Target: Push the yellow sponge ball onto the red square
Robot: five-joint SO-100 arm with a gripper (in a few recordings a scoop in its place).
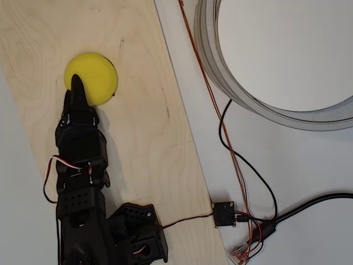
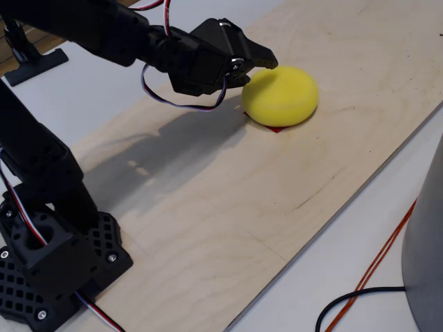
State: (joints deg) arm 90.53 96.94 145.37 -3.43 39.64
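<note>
The yellow sponge ball (image 1: 94,76) rests on the plywood board (image 1: 143,138) near its far left part. In the fixed view the yellow sponge ball (image 2: 282,95) covers nearly all of the red square (image 2: 275,128); just a thin red sliver shows beneath its near edge. My black gripper (image 1: 75,80) points at the ball with its fingers partly open. One fingertip lies over the ball's near-left side in the overhead view. In the fixed view the gripper (image 2: 268,62) touches the ball's upper left. Nothing is held between the fingers.
A large grey ring (image 1: 220,72) lies off the board at the upper right. Orange and black cables (image 1: 234,160) run down to a small black module (image 1: 223,213). The arm's base (image 2: 48,256) stands on the board's near left corner.
</note>
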